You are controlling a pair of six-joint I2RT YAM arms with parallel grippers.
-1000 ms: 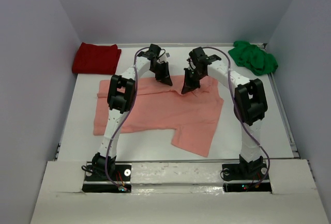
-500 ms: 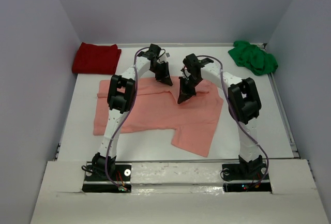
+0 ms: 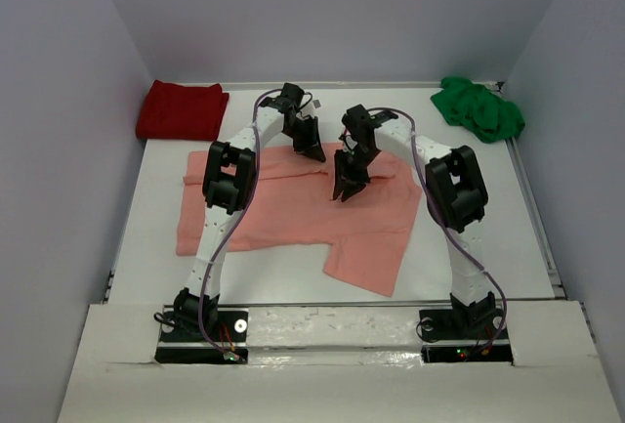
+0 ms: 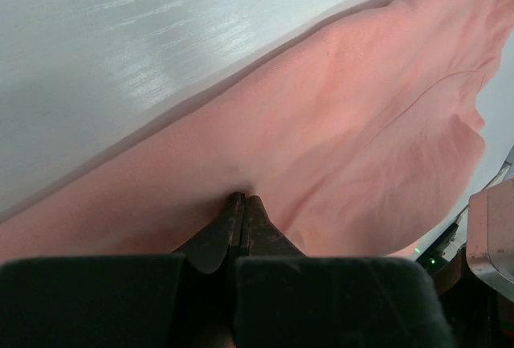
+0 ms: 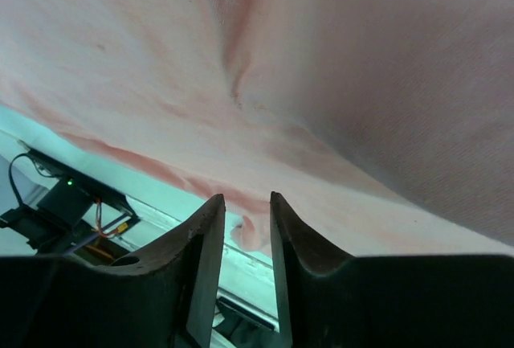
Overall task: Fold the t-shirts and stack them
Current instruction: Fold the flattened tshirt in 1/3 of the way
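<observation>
The pink t-shirt [image 3: 293,213] lay spread out in the middle of the white table [image 3: 469,247]. It was mostly flat, with one part folded over near the far edge. It was open like that so its sides could be folded in.

The left gripper [image 4: 241,203] was at the far edge of the pink t-shirt. Its jaws were pinched shut on a little bit of the cloth, and the cloth made a small pucker right at the tips. I think it held that edge so the shirt could be lifted or pulled over.

The right gripper [image 5: 245,203] hung just above the pink t-shirt, near the left gripper. Its jaws were a little way apart, with nothing between them. It looked free to take a new hold.

The dark red t-shirt [image 3: 181,110] sat folded in the far left corner, so that was likely where the stack would grow. The green t-shirt [image 3: 479,108] lay in a crumpled heap in the far right corner, not yet folded.
</observation>
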